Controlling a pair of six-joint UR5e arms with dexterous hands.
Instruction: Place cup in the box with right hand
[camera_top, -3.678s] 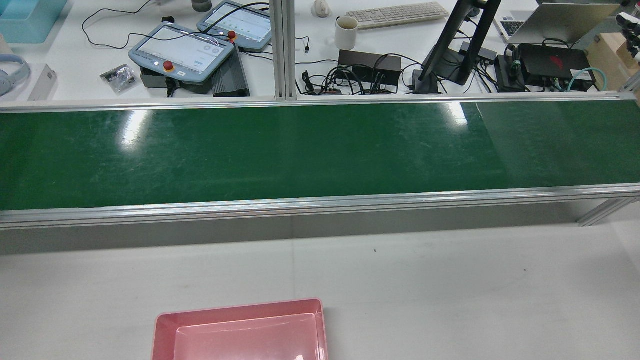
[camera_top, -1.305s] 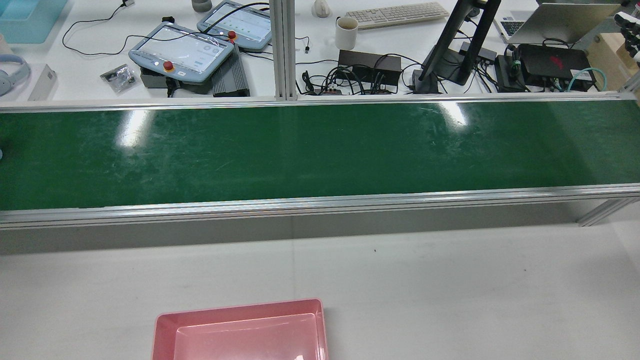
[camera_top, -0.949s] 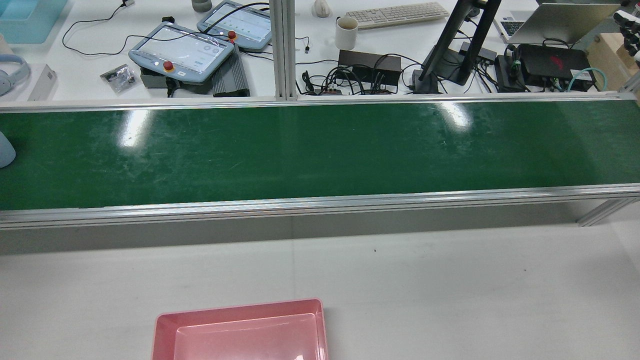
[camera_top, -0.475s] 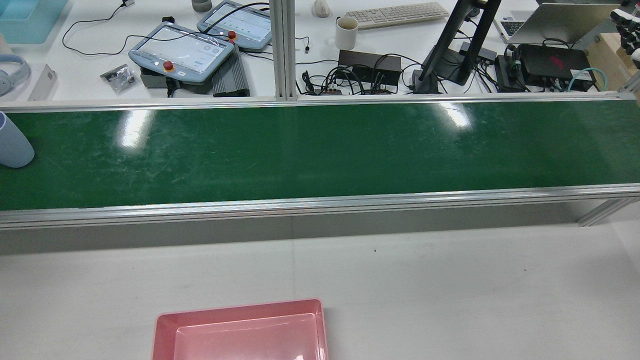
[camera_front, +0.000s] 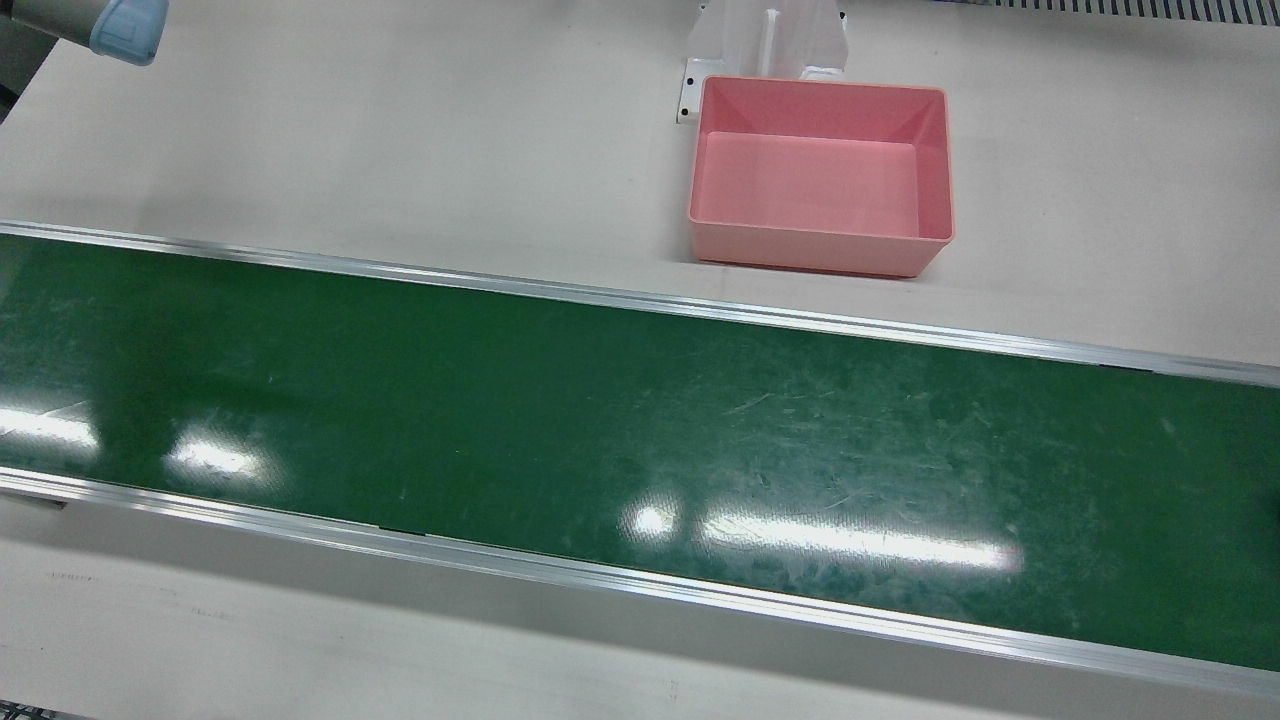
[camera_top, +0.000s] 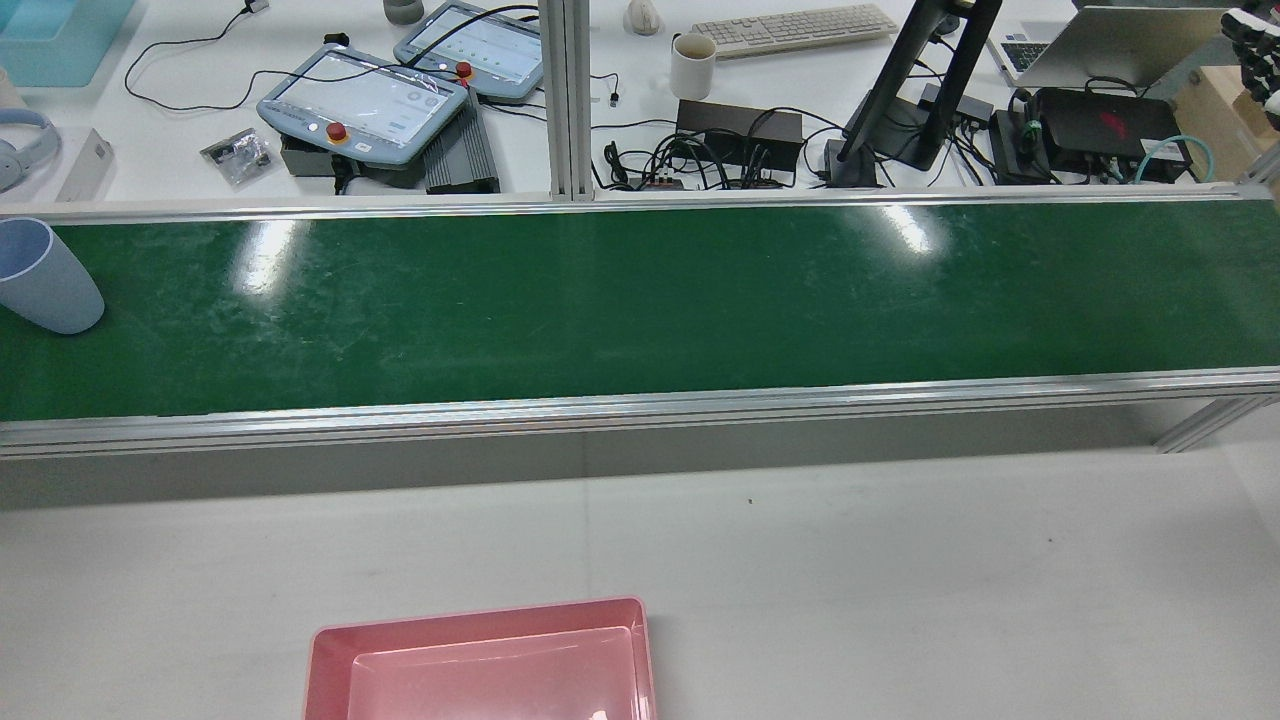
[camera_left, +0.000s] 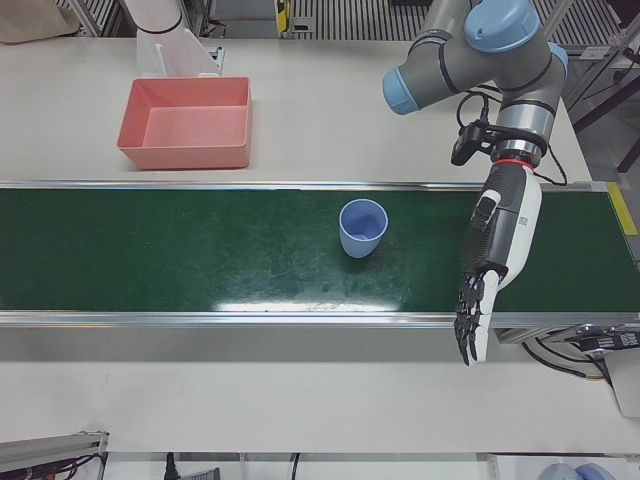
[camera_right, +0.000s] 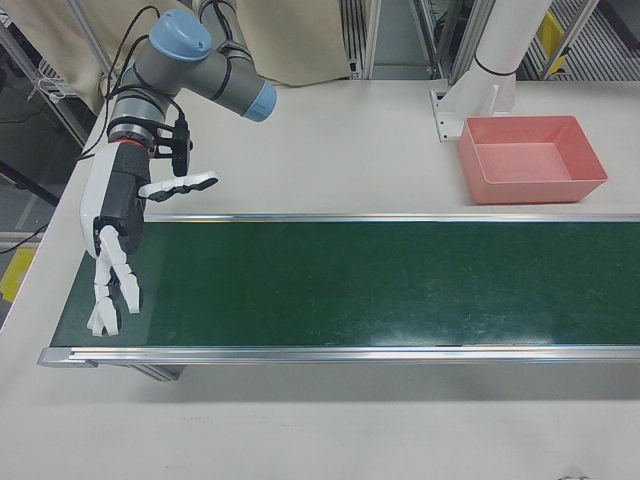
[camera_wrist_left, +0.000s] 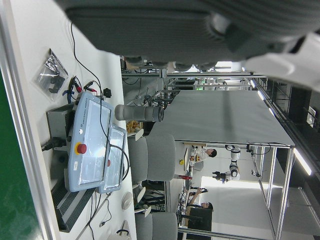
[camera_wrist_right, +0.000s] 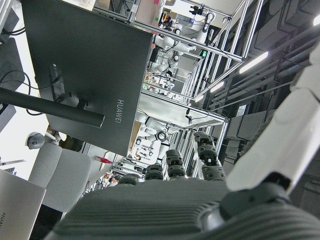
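Right hand over the belt end, fingers spread and pointing roughly level, grasping nothing. Left hand likewise released over the opposite end, fingers extended past the belt's front rail. Cup upright on the belt, open end up, near the left fingers but apart, well away from the right fingers. Box off the belt on the table, far from both hands.
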